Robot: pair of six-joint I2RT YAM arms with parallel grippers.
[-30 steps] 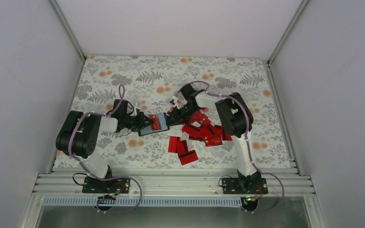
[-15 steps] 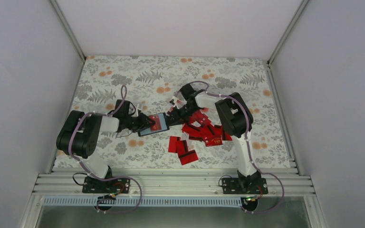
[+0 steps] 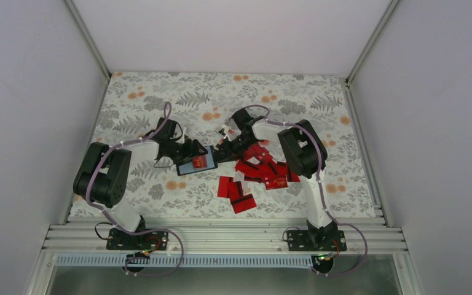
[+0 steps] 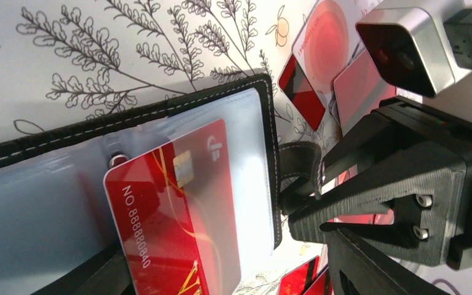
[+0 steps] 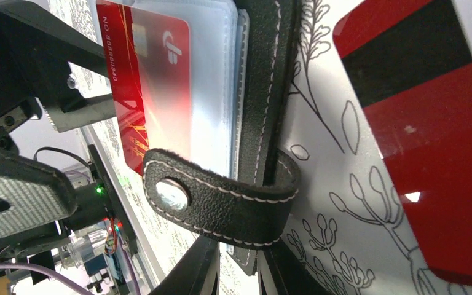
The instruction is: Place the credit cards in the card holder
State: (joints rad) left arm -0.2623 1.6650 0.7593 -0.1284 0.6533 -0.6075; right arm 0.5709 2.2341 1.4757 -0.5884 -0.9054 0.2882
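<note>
The black card holder (image 3: pixel 187 167) lies open mid-table, its clear pockets (image 4: pixel 255 166) facing up. One red credit card (image 4: pixel 166 209) sits partly inside a pocket, its numbered end sticking out. My left gripper (image 4: pixel 221 286) is open; its fingers stand on either side of that card's free end and do not pinch it. My right gripper (image 5: pixel 244 273) is shut on the card holder's edge (image 5: pixel 270 92), just under the snap tab (image 5: pixel 221 196). In the top view the right gripper (image 3: pixel 220 152) meets the holder from the right and the left gripper (image 3: pixel 184 152) from the left.
Several loose red credit cards (image 3: pixel 264 171) lie piled right of the holder, with more (image 3: pixel 236 195) nearer the arms. A striped card (image 5: pixel 430 123) lies close beside the right fingers. Floral cloth (image 3: pixel 160 92) covers the table; white walls enclose it.
My left gripper has opened and let go of the red card, which stays in the pocket. The left wrist swung toward the far side. The right gripper kept its hold.
</note>
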